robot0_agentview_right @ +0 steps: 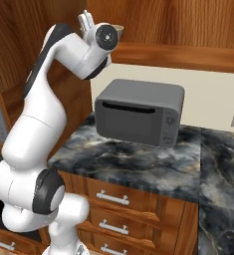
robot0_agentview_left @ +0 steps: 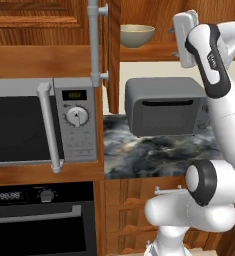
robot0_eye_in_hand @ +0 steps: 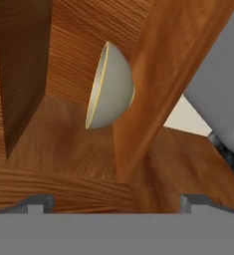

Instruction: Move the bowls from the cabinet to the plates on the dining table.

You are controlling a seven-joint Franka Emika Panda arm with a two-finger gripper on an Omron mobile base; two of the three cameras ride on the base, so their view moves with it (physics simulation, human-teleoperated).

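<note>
I am flagging a collision risk: the shelf edge (robot0_eye_in_hand: 153, 89) is lying between the gripper (robot0_eye_in_hand: 116, 201) and the bowl (robot0_eye_in_hand: 111, 87), so a straight advance could strike wood or knock the bowl off. I am holding the claw spread wide and empty. The bowl is sitting on the cabinet (robot0_agentview_left: 49, 20) shelf, ahead of the fingertips, well apart.

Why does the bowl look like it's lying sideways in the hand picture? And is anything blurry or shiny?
In the hand view the camera is rolled with the hand, so the bowl looks tipped; in the left base view it sits upright on the cabinet shelf. Both base views are evenly lit and a little soft. The dark marbled counter shows no glare.
</note>
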